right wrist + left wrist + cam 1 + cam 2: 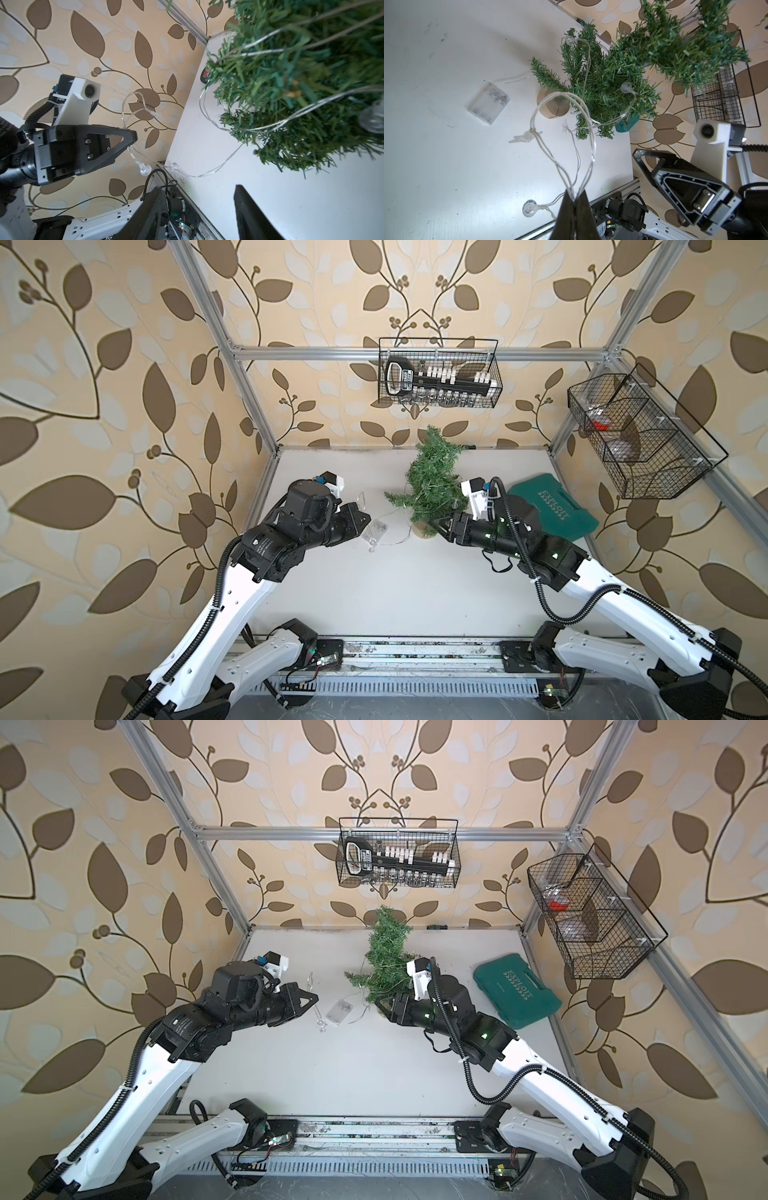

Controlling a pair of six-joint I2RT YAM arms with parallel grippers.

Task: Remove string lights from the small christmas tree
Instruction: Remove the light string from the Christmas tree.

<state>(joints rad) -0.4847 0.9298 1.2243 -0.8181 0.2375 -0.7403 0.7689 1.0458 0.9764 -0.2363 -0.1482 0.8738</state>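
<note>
Eyeing the bench (374, 593), we've got the small christmas tree (432, 477) standing unheld, string lights (626, 87) looped through it, battery box (489, 102) beside. Left jaws clamp the wire; right jaws gape empty near the base. A snagged pull could topple it.

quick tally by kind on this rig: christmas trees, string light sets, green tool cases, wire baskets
small christmas tree: 1
string lights: 1
green tool case: 1
wire baskets: 2 (back basket, side basket)
total: 5
</note>
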